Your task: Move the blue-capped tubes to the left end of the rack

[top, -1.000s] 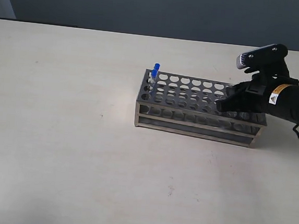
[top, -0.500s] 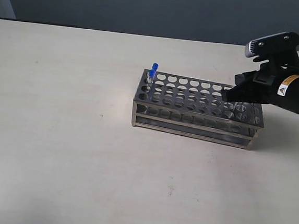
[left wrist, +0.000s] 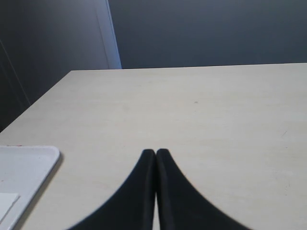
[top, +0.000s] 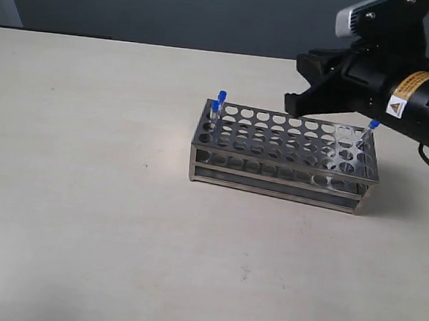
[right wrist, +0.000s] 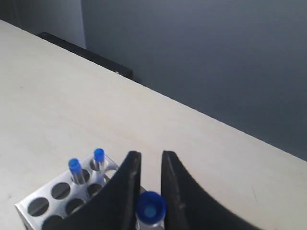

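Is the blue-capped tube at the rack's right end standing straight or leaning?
Leaning: the tube slants in the rack, its blue cap tipped toward the right end.

Bare table point(top: 84, 194) from 6 round to 9 o'clock of the rack point(top: 274, 171) — free passage. At its 9 o'clock end, two upright blue-capped tubes point(top: 218, 107) in the way; at 3 o'clock, one tilted tube point(top: 367, 132). Overhead at 1 o'clock, blocked by the right gripper point(right wrist: 151, 154) clamped on a fourth tube point(right wrist: 150, 209).

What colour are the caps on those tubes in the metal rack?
Bright blue; the right wrist view shows the tubes best.
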Controlling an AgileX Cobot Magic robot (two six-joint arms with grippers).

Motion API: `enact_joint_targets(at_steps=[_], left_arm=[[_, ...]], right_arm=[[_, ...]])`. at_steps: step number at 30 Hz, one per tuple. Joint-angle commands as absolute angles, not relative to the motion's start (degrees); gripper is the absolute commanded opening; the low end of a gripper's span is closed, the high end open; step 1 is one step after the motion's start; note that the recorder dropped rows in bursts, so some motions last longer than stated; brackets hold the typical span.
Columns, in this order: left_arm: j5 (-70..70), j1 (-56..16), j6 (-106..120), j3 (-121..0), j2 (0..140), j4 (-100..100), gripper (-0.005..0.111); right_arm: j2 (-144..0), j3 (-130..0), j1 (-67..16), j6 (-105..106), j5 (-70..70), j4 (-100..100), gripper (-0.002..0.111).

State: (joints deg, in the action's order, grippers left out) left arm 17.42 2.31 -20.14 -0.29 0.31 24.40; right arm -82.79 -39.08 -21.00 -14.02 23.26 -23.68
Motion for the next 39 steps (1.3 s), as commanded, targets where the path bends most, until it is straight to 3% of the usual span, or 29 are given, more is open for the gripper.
enact_joint_targets(at_steps=[1,11,39], left_arm=[[16.9,2.1,-20.4,-0.2,0.0,24.7,0.0],[16.8,2.1,-20.4,-0.2,0.0,24.7,0.0],[16.9,2.1,-20.4,-0.2,0.0,24.7,0.0]], right_arm=[[-86.8,-43.6,-21.8,-20.4,25.3,-30.3,0.0],[-98.9,-52.2,-21.8,-45.6,36.9,-62.6,0.0],[-105.7,-58.8,-21.8,-47.0,36.7,-69.9,0.0]])
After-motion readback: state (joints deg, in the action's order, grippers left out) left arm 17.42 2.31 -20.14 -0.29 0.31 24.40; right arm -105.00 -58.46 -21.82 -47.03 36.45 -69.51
